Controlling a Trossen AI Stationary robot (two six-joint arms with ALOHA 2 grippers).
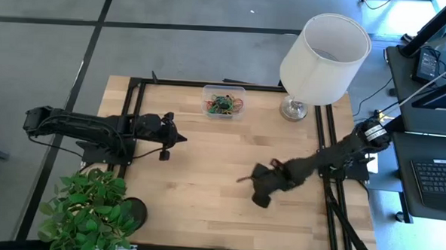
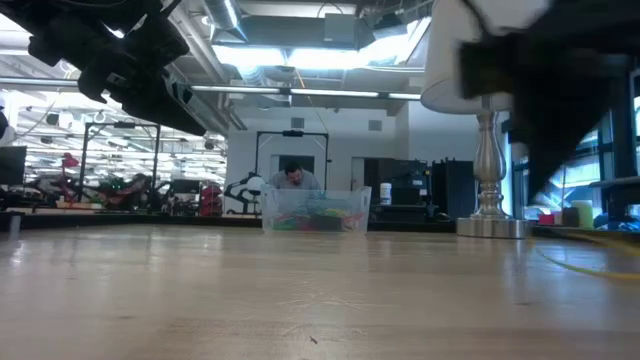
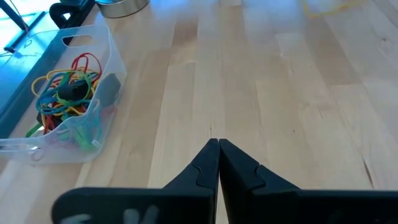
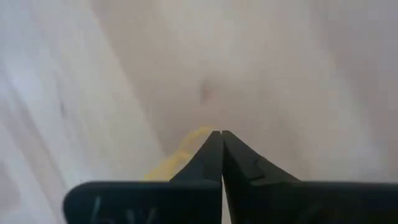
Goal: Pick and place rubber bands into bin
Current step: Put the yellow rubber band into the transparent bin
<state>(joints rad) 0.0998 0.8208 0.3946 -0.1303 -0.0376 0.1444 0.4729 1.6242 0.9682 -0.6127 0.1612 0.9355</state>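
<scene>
The bin (image 1: pixel 208 102) is a small clear container standing at the table's far edge, also seen in the low view (image 2: pixel 315 200) and the left wrist view (image 3: pixel 102 118). Inside it lies a tangle of rubber bands (image 1: pixel 224 105) (image 3: pixel 65 87) in red, green, yellow and blue. My right gripper (image 1: pixel 243 179) (image 4: pixel 221 132) is over the table's middle, nearer the near edge, raised and shut on a yellow rubber band. My left gripper (image 1: pixel 183 138) (image 3: pixel 218 142) waits shut over the table's left part, on the near side of the bin. My right gripper pinches a yellow rubber band (image 4: pixel 184 151) between its two shut fingers, which slant down toward the table. The band shows just under the fingertips, which hide the part they have. Whether it hangs clear of the wood I cannot tell.
A white lampshade (image 1: pixel 326 48) on a metal base (image 1: pixel 293 108) stands at the far right, beside the bin. A potted plant (image 1: pixel 87 209) sits at the near left corner. Black frame rails (image 1: pixel 136 121) run along the table's left and right sides. Bare wood lies between gripper and bin.
</scene>
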